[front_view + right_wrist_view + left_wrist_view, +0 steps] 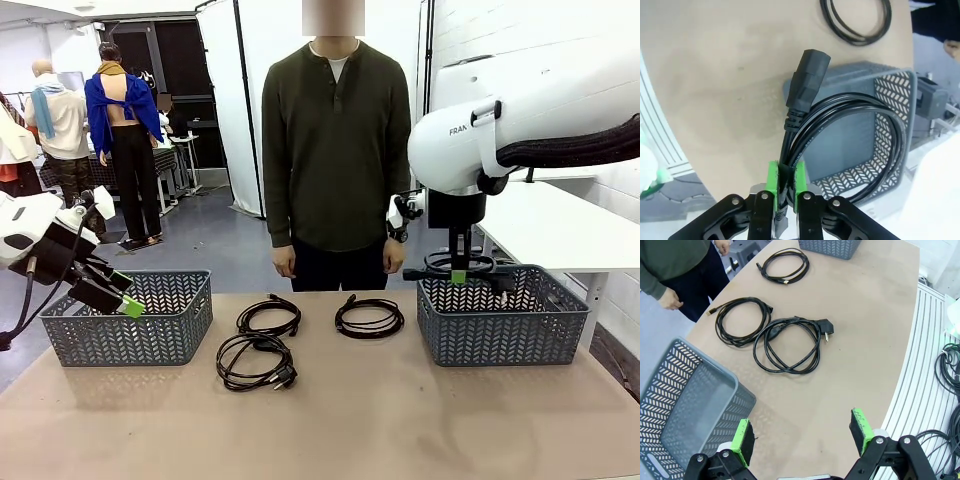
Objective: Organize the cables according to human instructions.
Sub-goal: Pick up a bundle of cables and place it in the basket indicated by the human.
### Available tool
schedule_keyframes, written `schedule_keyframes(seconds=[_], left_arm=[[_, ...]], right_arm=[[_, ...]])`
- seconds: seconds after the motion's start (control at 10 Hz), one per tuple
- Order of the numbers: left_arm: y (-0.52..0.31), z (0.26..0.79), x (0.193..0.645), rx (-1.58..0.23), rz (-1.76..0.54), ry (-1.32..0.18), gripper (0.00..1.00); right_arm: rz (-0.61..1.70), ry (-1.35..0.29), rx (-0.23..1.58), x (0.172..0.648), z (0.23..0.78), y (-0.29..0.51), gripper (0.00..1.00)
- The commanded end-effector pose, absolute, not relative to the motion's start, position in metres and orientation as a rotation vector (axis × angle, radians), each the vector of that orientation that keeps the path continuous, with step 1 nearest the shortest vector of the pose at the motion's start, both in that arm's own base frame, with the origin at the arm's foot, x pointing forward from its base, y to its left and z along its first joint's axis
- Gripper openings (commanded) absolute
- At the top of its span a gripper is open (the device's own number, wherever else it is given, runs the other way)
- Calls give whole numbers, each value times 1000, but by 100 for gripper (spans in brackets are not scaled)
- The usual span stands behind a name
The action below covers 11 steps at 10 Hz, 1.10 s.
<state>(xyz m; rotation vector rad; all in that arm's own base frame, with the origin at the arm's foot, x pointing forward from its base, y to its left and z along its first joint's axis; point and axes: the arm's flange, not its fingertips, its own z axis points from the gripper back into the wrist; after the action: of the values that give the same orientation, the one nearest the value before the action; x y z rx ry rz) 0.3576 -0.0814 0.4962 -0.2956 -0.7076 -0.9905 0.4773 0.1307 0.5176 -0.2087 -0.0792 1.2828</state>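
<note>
- At the bottom edge, right gripper (785,181), green pads (772,177) pinched tight on strands of a black cable (807,142).
- Chunky black plug (807,80) of that cord sticking out past the fingertips.
- Loop hanging over a grey lattice basket (890,90).
- Beyond the basket, on the tan table (715,75), a second coiled cable (855,41).

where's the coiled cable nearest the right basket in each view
Front: the coiled cable lies mid-table, just left of the right basket.
Left wrist: at the top edge, beside the basket's corner.
Right wrist: at the top edge, partly cropped, beyond the basket.
Shared landmark: the right basket.
</note>
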Motion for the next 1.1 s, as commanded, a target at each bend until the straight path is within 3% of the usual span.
schedule_keyframes(seconds=[0.0, 0.7, 1.0], left_arm=[[-79, 495, 360, -307, -1003, -710, 100], [-79, 495, 360, -307, -1003, -710, 100], [-79, 495, 360, -307, -1003, -710, 100]], right_arm=[[1339, -79, -252, 499, 519, 105, 0], [1588, -144, -272, 547, 486, 42, 0], [1530, -112, -243, 562, 468, 35, 0]])
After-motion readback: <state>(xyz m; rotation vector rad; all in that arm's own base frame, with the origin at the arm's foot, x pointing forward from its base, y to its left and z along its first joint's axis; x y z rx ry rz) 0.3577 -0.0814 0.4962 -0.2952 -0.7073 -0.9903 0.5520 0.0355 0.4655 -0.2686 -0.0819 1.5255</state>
